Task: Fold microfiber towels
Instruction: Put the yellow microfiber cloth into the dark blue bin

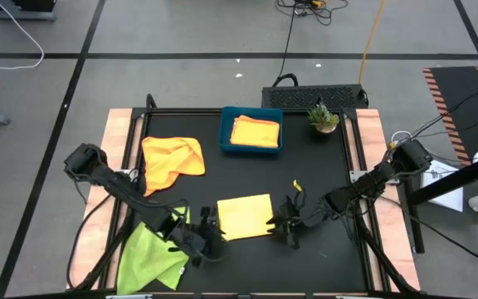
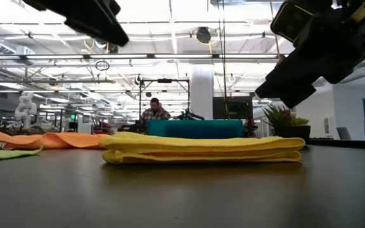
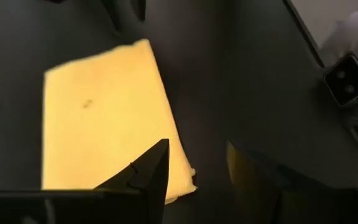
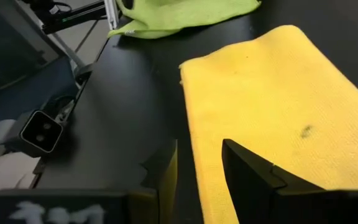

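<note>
Folded yellow towel (image 1: 245, 216) on the table — left fingers (image 3: 157, 165) and right fingers (image 4: 247, 165) both released, flanking it

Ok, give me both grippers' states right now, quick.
Left gripper: jaws open, holding nothing, at the folded yellow towel's edge.
Right gripper: jaws open, holding nothing, at the same towel's opposite edge.

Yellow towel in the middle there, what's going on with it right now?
The yellow towel lies folded flat on the table, held by neither arm. The left gripper is open at one end, the right gripper open at the other. A folded orange-yellow towel is in the blue tray. An orange towel and a lime green towel lie unfolded.
</note>
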Controlling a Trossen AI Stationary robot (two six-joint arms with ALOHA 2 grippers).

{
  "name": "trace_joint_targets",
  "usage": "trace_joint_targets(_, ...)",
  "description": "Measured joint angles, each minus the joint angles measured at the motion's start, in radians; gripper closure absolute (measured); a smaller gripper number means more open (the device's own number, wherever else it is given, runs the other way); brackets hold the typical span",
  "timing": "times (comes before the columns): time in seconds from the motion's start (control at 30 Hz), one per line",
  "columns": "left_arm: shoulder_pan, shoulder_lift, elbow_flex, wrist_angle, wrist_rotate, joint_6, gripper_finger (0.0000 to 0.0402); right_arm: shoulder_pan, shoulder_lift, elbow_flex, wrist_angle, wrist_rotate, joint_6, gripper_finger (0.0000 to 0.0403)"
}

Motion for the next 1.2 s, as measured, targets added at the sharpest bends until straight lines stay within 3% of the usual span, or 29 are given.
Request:
trace_joint_targets(0.2,-0.021,-0.001,-0.09,0.145,-0.057,-0.033,0.0238,-0.002,0.0,0.0,0.004,0.025,-0.018,0.0282)
trace_joint_targets(0.37,-0.006,-0.001,-0.287,0.545,-0.043,-0.097,0.0238,0.021,0.001,0.0,0.056,0.03,-0.129,0.0282)
trace_joint_targets(0.53,0.026,-0.003,-0.43,0.765,-0.078,-0.206,0.0238,0.002,0.0,0.0,0.067,0.052,-0.091,0.0282)
trace_joint_targets(0.67,0.079,-0.004,-0.447,0.746,-0.062,-0.282,0.0238,-0.051,0.001,0.0,0.023,0.052,-0.081,0.0282)
trace_joint_targets(0.87,0.16,-0.004,-0.447,0.725,-0.014,-0.227,0.0234,-0.133,0.0,0.0,-0.037,0.039,-0.092,0.0282)
trace_joint_targets(1.2,0.31,-0.004,-0.447,0.61,0.079,-0.206,0.017,-0.31,0.001,0.0,-0.112,-0.16,-0.101,0.0282)
